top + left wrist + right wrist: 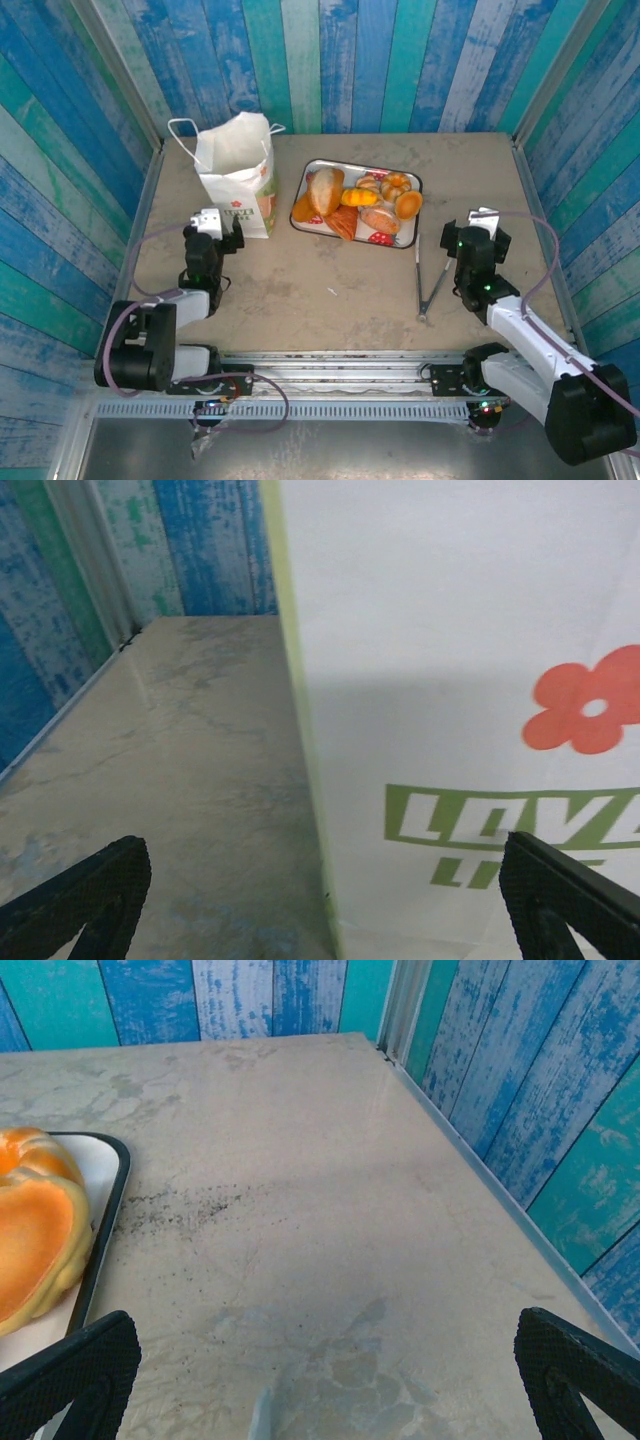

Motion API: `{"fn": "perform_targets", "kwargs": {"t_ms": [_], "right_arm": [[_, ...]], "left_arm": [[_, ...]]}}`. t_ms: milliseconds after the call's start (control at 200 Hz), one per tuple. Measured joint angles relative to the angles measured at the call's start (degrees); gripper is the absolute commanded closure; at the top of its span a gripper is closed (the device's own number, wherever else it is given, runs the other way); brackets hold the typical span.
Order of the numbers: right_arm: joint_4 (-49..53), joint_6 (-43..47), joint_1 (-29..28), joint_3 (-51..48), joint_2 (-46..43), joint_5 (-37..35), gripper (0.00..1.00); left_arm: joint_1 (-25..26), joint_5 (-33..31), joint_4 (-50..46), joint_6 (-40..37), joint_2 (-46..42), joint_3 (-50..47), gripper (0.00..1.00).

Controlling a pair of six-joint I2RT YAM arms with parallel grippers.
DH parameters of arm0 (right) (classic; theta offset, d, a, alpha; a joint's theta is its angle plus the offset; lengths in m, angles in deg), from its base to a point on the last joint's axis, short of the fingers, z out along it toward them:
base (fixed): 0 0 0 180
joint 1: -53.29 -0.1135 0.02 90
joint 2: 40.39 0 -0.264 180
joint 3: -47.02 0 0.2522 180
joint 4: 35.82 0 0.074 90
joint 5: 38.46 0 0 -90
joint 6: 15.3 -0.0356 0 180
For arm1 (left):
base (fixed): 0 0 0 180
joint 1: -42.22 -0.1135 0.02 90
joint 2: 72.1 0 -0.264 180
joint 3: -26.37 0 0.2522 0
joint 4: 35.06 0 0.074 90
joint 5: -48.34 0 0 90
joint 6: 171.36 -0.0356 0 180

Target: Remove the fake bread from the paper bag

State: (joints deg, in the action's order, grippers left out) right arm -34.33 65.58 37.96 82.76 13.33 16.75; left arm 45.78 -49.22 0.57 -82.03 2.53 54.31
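The white paper bag [237,170] stands upright at the back left of the table, its mouth open and its cord handles up. Its inside is hidden. Several golden-brown pieces of fake bread [355,198] lie on a white tray [360,164] to the bag's right. My left gripper [222,232] is open just in front of the bag. In the left wrist view the bag's side [470,680] with its red flower and green lettering is close ahead of that gripper [320,910]. My right gripper [478,228] is open over bare table to the tray's right. Two buns show at the left of the right wrist view.
Metal tongs [430,280] lie on the table between the tray and my right arm. Blue and green plank walls [400,60] close in the table on three sides. The tray's dark rim [110,1220] lies left of my right gripper [325,1380].
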Motion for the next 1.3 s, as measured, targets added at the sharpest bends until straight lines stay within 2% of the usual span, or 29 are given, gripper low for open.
{"fn": "perform_targets", "kwargs": {"t_ms": [170,331,876,1102,1302], "right_arm": [[-6.80,1.07,1.29,-3.13,0.68,2.16,0.00],[-14.62,2.54,2.67,-5.53,4.13,4.68,0.00],[-37.31,7.78,7.67,-6.49,24.79,12.85,0.00],[-40.39,9.29,9.57,-3.19,33.53,18.78,0.00],[-37.55,11.34,10.03,0.79,33.83,25.22,0.00]], "left_arm": [[-0.79,4.63,5.97,-0.94,5.99,0.02,0.06],[-2.29,6.47,8.83,-0.37,9.57,0.11,0.06],[-3.56,6.14,9.84,1.95,9.94,0.72,0.06],[-3.56,6.14,9.84,1.95,9.94,0.72,0.06],[-3.56,6.14,9.84,1.95,9.94,0.72,0.06]]}}
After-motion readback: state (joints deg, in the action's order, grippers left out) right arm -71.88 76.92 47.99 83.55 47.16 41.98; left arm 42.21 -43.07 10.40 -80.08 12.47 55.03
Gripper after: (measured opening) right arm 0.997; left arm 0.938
